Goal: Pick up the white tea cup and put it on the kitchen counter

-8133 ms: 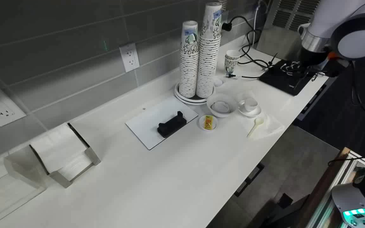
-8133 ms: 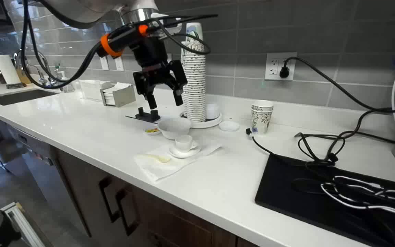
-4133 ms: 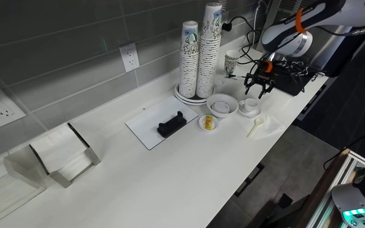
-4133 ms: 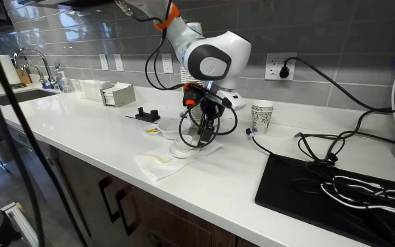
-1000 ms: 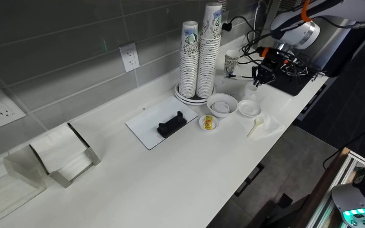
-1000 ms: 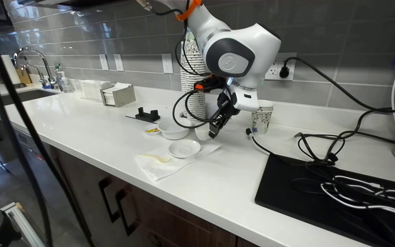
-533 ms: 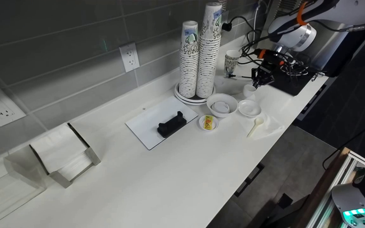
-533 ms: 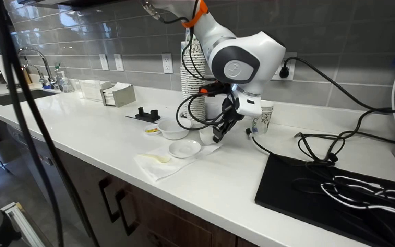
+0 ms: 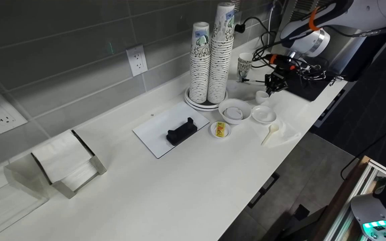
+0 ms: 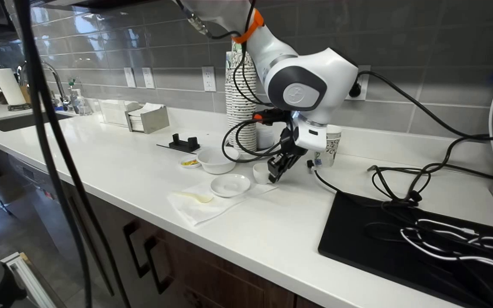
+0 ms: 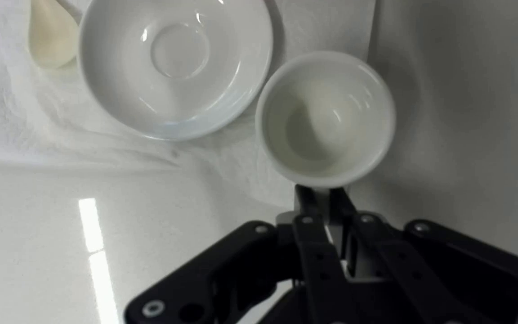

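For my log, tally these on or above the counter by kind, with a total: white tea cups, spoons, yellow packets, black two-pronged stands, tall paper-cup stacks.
White tea cup: 1
Spoon: 1
Yellow packet: 1
Black two-pronged stand: 1
Tall paper-cup stacks: 2
Total: 6, each stack counted as one

Setting is a kitchen, identified by the white counter [image 10: 144,171] along a grey tiled wall [image 10: 422,47], inset sink [image 10: 11,124] with faucet [image 10: 60,85] beside it, dark cabinets [image 10: 225,273] below, a paper towel roll [image 10: 9,87], napkin holder [image 10: 154,120] and tall stacks of paper cups [image 9: 221,67].
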You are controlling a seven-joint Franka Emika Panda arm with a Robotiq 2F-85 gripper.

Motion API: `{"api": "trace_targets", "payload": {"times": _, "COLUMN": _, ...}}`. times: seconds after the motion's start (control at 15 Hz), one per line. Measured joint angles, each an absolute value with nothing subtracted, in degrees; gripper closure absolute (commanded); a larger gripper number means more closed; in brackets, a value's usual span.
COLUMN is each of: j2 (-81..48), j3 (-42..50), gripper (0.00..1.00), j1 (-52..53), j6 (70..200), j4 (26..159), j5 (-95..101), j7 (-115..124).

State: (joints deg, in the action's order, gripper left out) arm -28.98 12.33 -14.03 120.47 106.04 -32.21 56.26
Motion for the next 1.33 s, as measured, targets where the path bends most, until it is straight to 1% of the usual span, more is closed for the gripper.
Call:
{"api": "trace_targets", "payload": {"times": 0.2, "j2": -29.8, "j3": 12.4, "gripper": 0.97, "j1": -14.0, "j6": 120.5, "j4": 105.7, "j5": -31.9, "j7": 58.1}}
{"api": "trace_targets", "payload": {"times": 0.27, "j2": -30.0, "j3": 12.4, "gripper": 0.64, "j1": -14.0, "j6": 120.5, "j4": 105.6, "j5": -31.8, "j7": 58.7}}
{"api": "trace_targets", "payload": {"times": 0.33, "j2": -30.0, "j3": 12.4, "gripper": 0.62, "j1": -14.0, "j6": 120.5, "j4": 105.5, "j5": -31.8, "j7": 59.2}}
{"api": "trace_targets", "payload": {"times": 0.4, "j2": -30.0, "j3": 12.4, "gripper": 0.56, "j1": -14.0, "j6": 120.5, "j4": 105.5, "j5": -31.8, "j7": 59.6}}
{"api": "trace_targets", "payload": {"times": 0.73, "j2": -30.0, "j3": 12.4, "gripper": 0.19, "j1": -13.9, "j6": 120.5, "j4": 105.5, "j5": -31.7, "j7": 60.6}}
{"api": "trace_targets", "payload": {"times": 0.93, "j2": -29.8, "j3": 12.4, "gripper": 0.01, "j1": -13.6, "j6": 120.5, "j4": 105.5, "j5": -30.7, "j7": 60.6}}
{"api": "trace_targets", "payload": {"times": 1.0, "j2": -29.6, "j3": 12.4, "gripper": 0.0, "j1": -13.4, "j6": 120.3, "j4": 105.6, "j5": -29.4, "j7": 60.6}}
{"api": "trace_targets", "payload": {"times": 1.33, "j2": -25.7, "j3": 12.7, "gripper": 0.0, "j1": -11.6, "j6": 120.5, "j4": 108.6, "j5": -21.6, "j7": 60.4}}
